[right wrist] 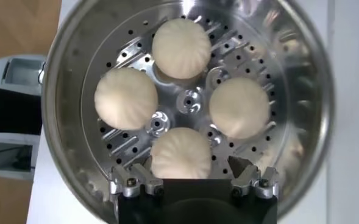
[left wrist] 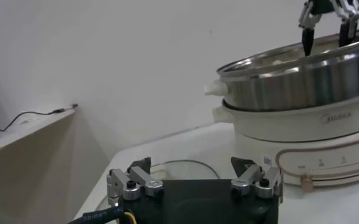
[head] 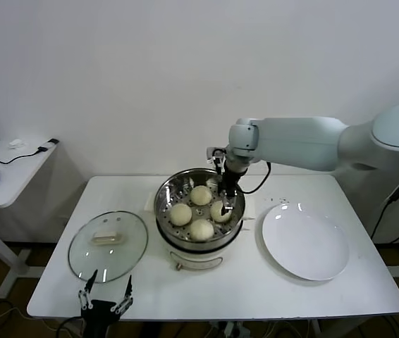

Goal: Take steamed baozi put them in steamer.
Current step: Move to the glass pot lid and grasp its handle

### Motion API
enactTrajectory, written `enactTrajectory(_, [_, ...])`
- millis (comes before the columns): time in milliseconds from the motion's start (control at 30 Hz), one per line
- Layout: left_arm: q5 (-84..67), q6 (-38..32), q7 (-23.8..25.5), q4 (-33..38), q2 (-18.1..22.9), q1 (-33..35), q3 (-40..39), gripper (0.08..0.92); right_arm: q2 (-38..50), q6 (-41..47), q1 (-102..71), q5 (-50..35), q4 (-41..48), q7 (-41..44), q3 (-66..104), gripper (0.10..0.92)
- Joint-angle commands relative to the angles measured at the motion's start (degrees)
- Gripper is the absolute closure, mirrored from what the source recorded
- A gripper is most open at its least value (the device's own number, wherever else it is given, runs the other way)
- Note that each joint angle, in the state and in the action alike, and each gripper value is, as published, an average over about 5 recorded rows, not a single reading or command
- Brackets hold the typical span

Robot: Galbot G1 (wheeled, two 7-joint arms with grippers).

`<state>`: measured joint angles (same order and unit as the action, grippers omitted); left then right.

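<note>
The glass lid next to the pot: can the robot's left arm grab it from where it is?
Probably yes. The left gripper hangs open just in front of the glass lid, with nothing between them.

Four baozi (head: 199, 210) in the steamer (head: 168, 191), between lid (head: 108, 245) and plate (head: 304, 241)

Head view: the right end effector (head: 224, 204) covers part of the nearest baozi (head: 220, 211) and a stretch of the steamer (head: 168, 191) rim. The left end effector (head: 106, 296) is cut by the bottom edge, arm unseen. Right wrist view: the steamer's rim runs off the top edge. Left wrist view: steamer cropped at the side; glass lid (left wrist: 179, 168) mostly hidden behind the end effector body.
</note>
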<state>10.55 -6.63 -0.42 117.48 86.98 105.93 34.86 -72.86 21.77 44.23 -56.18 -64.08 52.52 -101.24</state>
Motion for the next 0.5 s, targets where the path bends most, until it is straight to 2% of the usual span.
enactTrajectory(33, [-0.08, -0.37, 0.0, 0.32, 0.25, 0.37, 0.75, 0.177, 11.68, -12.52, 7.0, -5.87, -3.93, -2.24, 0.32, 0.203])
enactTrajectory(233, [-3.96, 0.84, 0.56, 1.88, 0.47, -0.15, 2.29, 0.177, 24.9, -25.27, 5.53, -10.67, -14.73, -18.72, 2.8, 0.203])
enactTrajectory(400, [-3.36, 1.09, 0.99, 2.8, 0.31, -0.63, 3.22, 0.177, 36.47, -29.71, -7.56, -6.54, -21.15, -29.96, 16.41, 0.203])
enactTrajectory(500, [-2.87, 1.21, 1.45, 3.17, 0.46, -0.71, 3.4, 0.177, 40.49, -31.3, -18.36, -4.27, -22.79, -34.92, 26.45, 0.203])
